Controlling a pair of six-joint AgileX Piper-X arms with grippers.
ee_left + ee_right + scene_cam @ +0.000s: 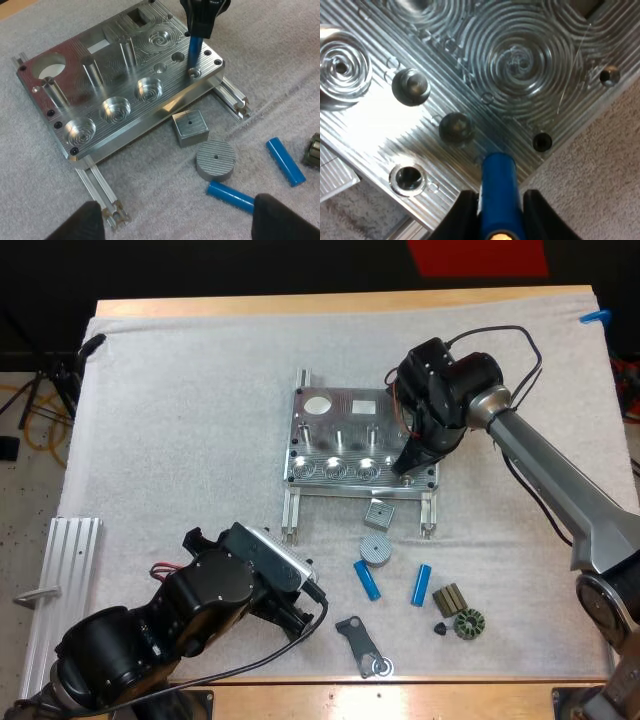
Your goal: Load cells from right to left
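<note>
the right gripper hangs over the near right corner of the fixture, its fingers pressed on either side of a blue cell held upright. the cell's lower end is down at the plate by a small ringed hole at that corner; whether it is in the hole or only beside it i cannot tell. three wide round pockets run along the fixture's near edge, with posts standing behind them. the left gripper hovers over the mat on the near side of the fixture, its fingers spread wide and clear of everything. between it and the fixture lie a grey block, just off the fixture's near edge, and a grey disc just beside the block. the left loose cell lies flat near the disc, closest to the left gripper; the right loose cell lies flat further right, apart from the first. near the right loose cell sit a tan ribbed part, a toothed ring and a tiny black piece. a dark flat bracket lies at the mat's near edge. a ribbed metal rail lies beside the mat at the far left.
</note>
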